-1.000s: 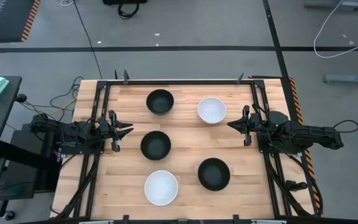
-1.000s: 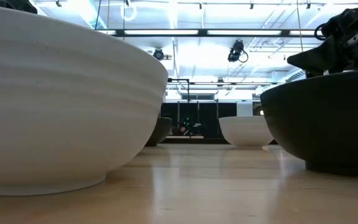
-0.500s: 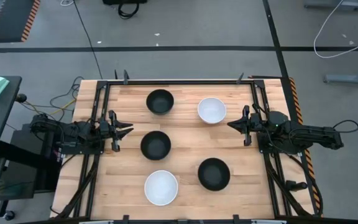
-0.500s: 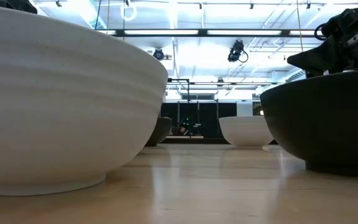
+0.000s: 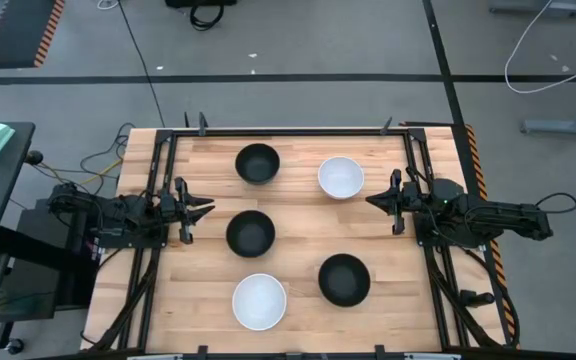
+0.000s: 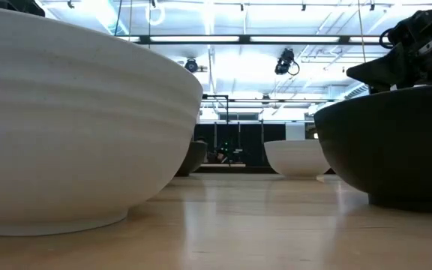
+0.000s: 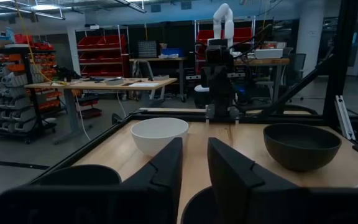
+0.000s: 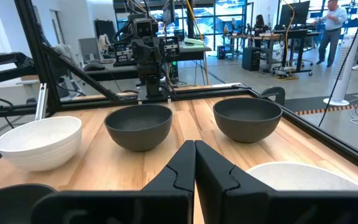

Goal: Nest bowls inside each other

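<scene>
Bright, even overhead light — long ceiling strip lamps [image 6: 223,37] blow out to white in the low view. The nearest smooth white round bowl [image 6: 73,127] looms soft-focused; shadows on the pale wooden tabletop [image 5: 298,225] stay faint.

White bowl [image 7: 159,133] and black bowl [image 7: 301,145] beyond the parted left claw [image 7: 194,163].

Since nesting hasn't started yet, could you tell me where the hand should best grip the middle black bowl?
Probably the rim of the middle black bowl, on the side facing the left hand, coming from above: it sits upright, mouth open, apart from the other bowls, and its smooth round wall offers no other hold.
</scene>
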You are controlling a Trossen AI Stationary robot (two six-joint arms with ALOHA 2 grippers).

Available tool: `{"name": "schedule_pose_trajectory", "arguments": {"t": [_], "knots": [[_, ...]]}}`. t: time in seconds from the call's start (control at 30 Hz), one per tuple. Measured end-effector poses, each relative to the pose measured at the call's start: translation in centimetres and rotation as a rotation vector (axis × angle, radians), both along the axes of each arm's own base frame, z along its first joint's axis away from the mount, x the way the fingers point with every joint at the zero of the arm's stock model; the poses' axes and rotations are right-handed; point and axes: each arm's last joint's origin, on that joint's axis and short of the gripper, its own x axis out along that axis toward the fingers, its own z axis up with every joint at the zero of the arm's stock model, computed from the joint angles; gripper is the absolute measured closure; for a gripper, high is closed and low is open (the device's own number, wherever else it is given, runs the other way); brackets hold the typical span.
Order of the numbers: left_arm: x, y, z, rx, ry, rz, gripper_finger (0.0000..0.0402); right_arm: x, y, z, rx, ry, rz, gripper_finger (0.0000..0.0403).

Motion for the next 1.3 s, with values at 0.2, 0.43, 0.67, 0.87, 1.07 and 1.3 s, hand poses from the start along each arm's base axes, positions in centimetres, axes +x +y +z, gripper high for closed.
{"name": "schedule_pose_trajectory", "arguments": {"t": [0.2, 0.43, 0.67, 0.87, 1.07, 1.3], "knots": [[0.00, 0.00, 0.00, 0.000, 0.000, 0.000, 0.0311, 0.00, 0.00, -0.02, 0.000, 0.001, 0.000, 0.0389], [0.00, 0.00, 0.00, 0.000, 0.000, 0.000, 0.0315, 0.00, 0.00, 0.00, 0.000, 0.000, 0.000, 0.0389], [0.00, 0.00, 0.00, 0.000, 0.000, 0.000, 0.0317, 0.00, 0.00, 0.00, 0.000, 0.000, 0.000, 0.0389], [0.00, 0.00, 0.00, 0.000, 0.000, 0.000, 0.0311, 0.00, 0.00, -0.01, 0.000, 0.000, 0.000, 0.0389], [0.00, 0.00, 0.01, -0.001, -0.001, 0.000, 0.0317, 0.00, 0.00, -0.01, -0.001, 0.000, 0.000, 0.0389], [-0.01, 0.00, 0.12, -0.002, -0.012, 0.000, 0.0314, 0.01, 0.00, 0.21, 0.006, -0.022, 0.000, 0.0389]]}}
